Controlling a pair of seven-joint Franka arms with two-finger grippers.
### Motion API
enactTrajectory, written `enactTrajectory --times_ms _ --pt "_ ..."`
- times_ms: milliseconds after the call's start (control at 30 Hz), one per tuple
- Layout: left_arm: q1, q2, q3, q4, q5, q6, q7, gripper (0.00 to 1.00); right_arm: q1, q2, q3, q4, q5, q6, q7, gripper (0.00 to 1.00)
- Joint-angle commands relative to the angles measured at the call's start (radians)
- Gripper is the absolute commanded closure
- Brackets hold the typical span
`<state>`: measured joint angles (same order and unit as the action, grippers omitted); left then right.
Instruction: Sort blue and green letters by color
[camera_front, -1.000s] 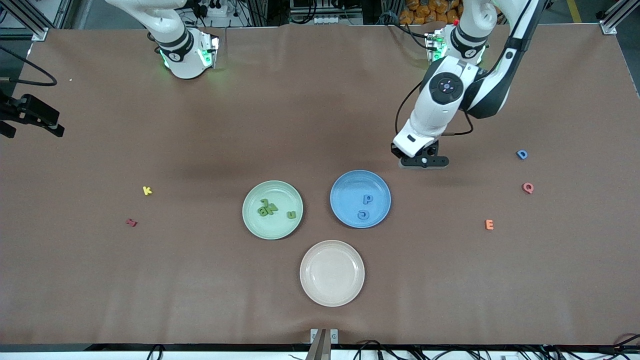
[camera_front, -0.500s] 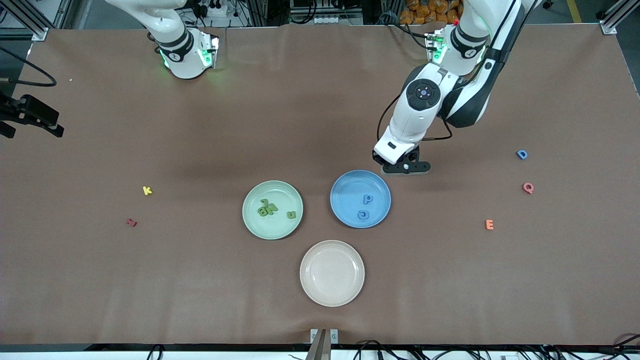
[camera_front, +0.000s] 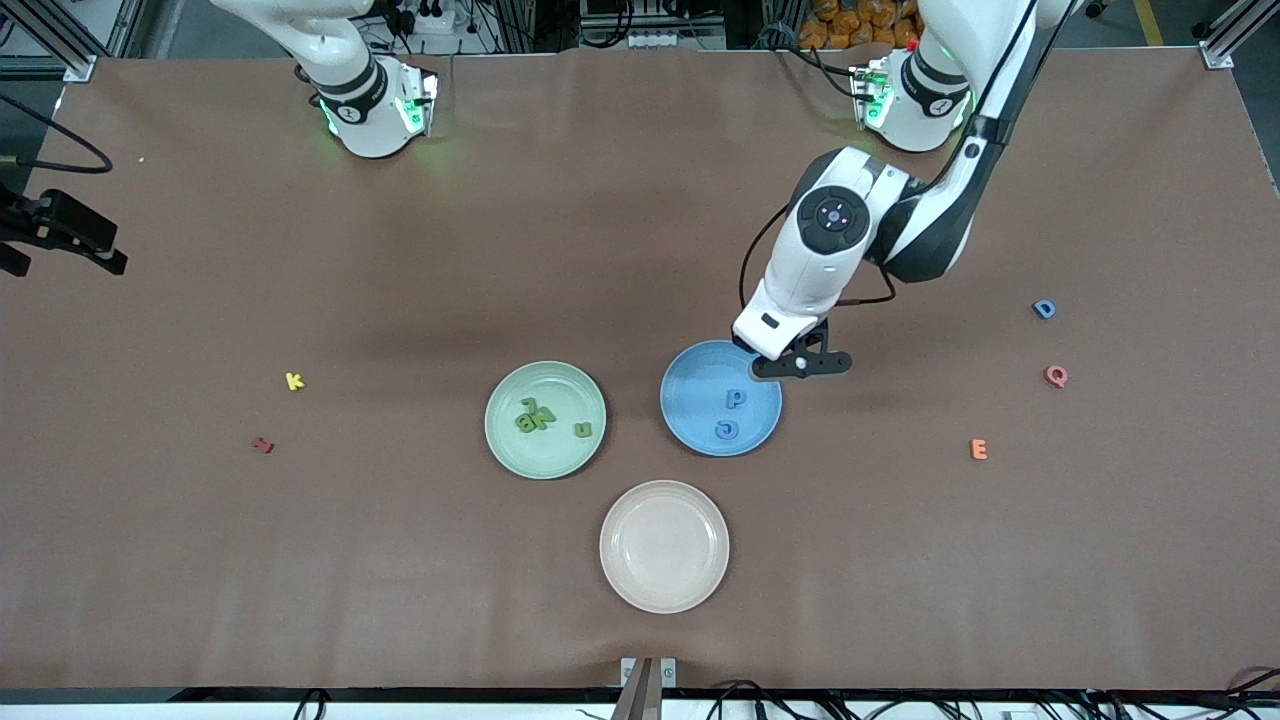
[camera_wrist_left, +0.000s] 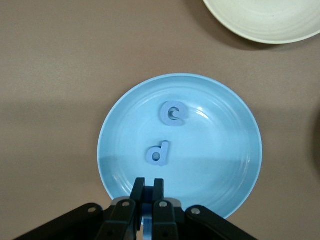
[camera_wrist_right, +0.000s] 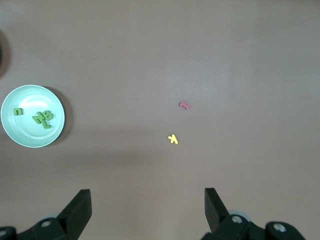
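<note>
My left gripper (camera_front: 790, 368) (camera_wrist_left: 148, 184) hangs over the rim of the blue plate (camera_front: 690, 385) (camera_wrist_left: 215, 150), shut on a small blue letter (camera_wrist_left: 148, 220) whose shape is hidden by the fingers. A blue P (camera_front: 735, 399) (camera_wrist_left: 158, 152) and a blue G (camera_front: 727, 430) (camera_wrist_left: 173, 114) lie in that plate. Several green letters (camera_front: 535, 415) (camera_wrist_right: 43, 117) lie in the green plate (camera_front: 560, 390) (camera_wrist_right: 25, 135). A blue D (camera_front: 1043, 309) sits on the table toward the left arm's end. My right gripper (camera_wrist_right: 147, 200) waits open, high over bare table.
A cream plate (camera_front: 664, 546) (camera_wrist_left: 265, 20) stands nearer the front camera than the two coloured plates. A yellow K (camera_front: 294, 381) and a dark red letter (camera_front: 262, 445) lie toward the right arm's end. A pink-red Q (camera_front: 1055, 376) and an orange E (camera_front: 979, 449) lie near the D.
The left gripper has carried its blue letter from over the bare table beside the blue plate to over that plate's rim. The right arm has not moved.
</note>
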<state>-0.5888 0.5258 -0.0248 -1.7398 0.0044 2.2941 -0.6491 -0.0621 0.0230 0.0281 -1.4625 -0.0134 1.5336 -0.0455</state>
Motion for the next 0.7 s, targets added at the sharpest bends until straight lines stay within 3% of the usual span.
enactTrajectory --times_ms 0,267,333,400,667 --pt "-0.017 0.036 0.009 0.052 -0.018 -0.019 -0.011 1.00 -0.012 -0.003 0.007 -0.001 -0.011 0.010 0.016 0.00" --pt "-0.016 0.049 0.009 0.054 -0.017 -0.016 -0.011 1.00 -0.013 -0.003 0.007 -0.001 -0.011 0.013 0.016 0.00" --pt "-0.016 0.049 0.010 0.054 -0.017 -0.015 -0.011 0.92 -0.013 -0.003 0.007 -0.002 -0.011 0.014 0.016 0.00" --pt "-0.016 0.049 0.009 0.054 -0.017 -0.015 -0.006 0.63 -0.013 -0.003 0.007 -0.002 -0.011 0.014 0.016 0.00" --pt "-0.014 0.049 0.010 0.054 -0.015 -0.015 -0.009 0.62 -0.015 -0.003 0.007 -0.002 -0.011 0.013 0.016 0.00"
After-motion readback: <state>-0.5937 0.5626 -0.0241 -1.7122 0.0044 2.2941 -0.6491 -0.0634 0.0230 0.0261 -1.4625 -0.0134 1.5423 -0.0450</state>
